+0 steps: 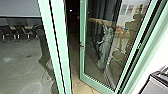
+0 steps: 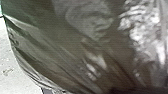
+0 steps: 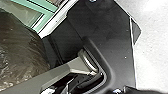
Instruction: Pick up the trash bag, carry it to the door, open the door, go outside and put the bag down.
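Trash bag (image 2: 62, 50) bulging beside our dark plate (image 3: 112, 35), glass door (image 1: 82, 60) standing ajar. We're judging bag light, soft, slippery, easily torn; favouring gathered neck over taut side film. Whether either hand is clamping it, we're unable to tell.

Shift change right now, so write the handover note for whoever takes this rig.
Left gripper: open or shut, cannot tell.
Right gripper: cannot tell either.
Trash bag: dark, close in front of the left wrist camera; also in the right wrist view, beside the robot's dark plate. It looks lifted, but what holds it cannot be made out.
Door: green-framed glass, standing open ahead.
Done: door open; bag apparently picked up.
Left: apparently going out through the doorway and putting the bag down.
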Available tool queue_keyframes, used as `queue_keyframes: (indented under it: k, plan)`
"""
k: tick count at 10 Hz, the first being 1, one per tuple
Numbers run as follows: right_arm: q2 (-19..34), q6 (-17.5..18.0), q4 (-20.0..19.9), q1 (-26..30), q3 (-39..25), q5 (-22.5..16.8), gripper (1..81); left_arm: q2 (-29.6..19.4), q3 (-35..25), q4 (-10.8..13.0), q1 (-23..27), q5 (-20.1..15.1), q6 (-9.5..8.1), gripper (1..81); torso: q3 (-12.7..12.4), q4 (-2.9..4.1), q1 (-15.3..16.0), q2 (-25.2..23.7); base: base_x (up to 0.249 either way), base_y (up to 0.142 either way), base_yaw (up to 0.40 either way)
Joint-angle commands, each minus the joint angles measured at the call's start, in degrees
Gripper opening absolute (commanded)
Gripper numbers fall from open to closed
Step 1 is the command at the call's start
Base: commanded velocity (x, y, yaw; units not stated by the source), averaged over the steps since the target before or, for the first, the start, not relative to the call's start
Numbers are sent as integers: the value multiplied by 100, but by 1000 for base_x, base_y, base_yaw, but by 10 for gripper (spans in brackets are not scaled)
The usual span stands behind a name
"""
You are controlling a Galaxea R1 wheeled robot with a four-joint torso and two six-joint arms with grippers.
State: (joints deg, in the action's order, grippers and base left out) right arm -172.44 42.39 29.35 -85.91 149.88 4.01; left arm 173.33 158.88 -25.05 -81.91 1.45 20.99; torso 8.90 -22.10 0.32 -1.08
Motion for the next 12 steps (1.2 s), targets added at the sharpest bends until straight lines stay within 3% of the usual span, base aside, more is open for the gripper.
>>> queue_keyframes:
  k: [1,3,4,6,7,12]
  plan:
    - [14,-81,79,157,-13,-287,811,9,-15,18,258,-382,19,10,0,0,-2,0,0,0,0]
    - [-39,-396,-43,113,-4,-260,811,9,-6,0,267,-382,19,10,0,0,-2,0,0,0,0]
    - [-91,-753,-417,60,91,-226,811,9,-6,-9,267,-382,19,10,0,0,-2,0,0,0,0]
    - [-311,-2411,-2021,95,565,-217,811,9,-14,-9,267,-382,19,10,0,0,0,0,0,0,0]
    - [-321,-2875,-2452,121,646,-234,811,9,-6,-9,267,-374,19,10,0,0,0,0,0,0,0]
    - [-276,-2947,-2505,122,383,-278,811,9,-6,-9,267,-382,19,10,0,0,-2,0,0,-32,0]
